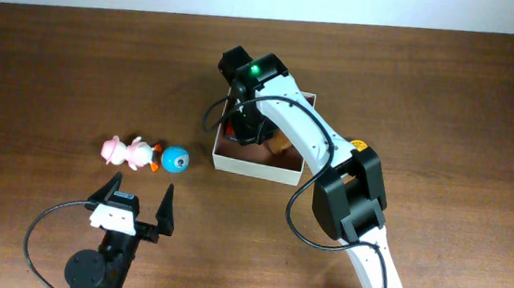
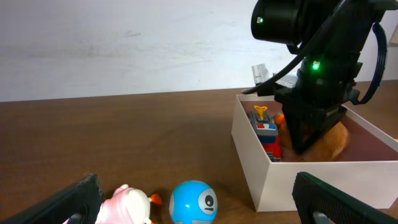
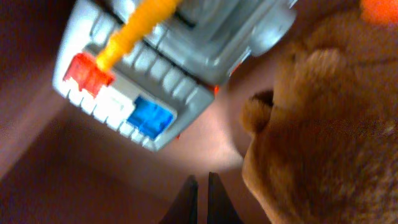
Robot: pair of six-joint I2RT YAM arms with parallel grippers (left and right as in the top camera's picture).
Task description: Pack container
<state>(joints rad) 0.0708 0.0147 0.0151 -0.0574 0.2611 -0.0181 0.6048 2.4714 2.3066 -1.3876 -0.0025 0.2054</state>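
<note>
- Right claw [image 3: 202, 198] is lowered inside the container [image 1: 257, 169], fingertips almost together, gripping nothing.
- Left claw [image 1: 136, 204] hovers near the desk's near edge, spread wide, empty.
- Container: mid-desk; holds grey toy tow truck and brown plush [image 3: 323, 124].
- Pink toy [image 1: 122, 151] and blue ball [image 1: 175, 159] lie beside it, toward the left edge.

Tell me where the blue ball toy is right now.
In the overhead view the blue ball toy sits on the table between the pink toy and the container, just beyond the open left gripper.
</note>
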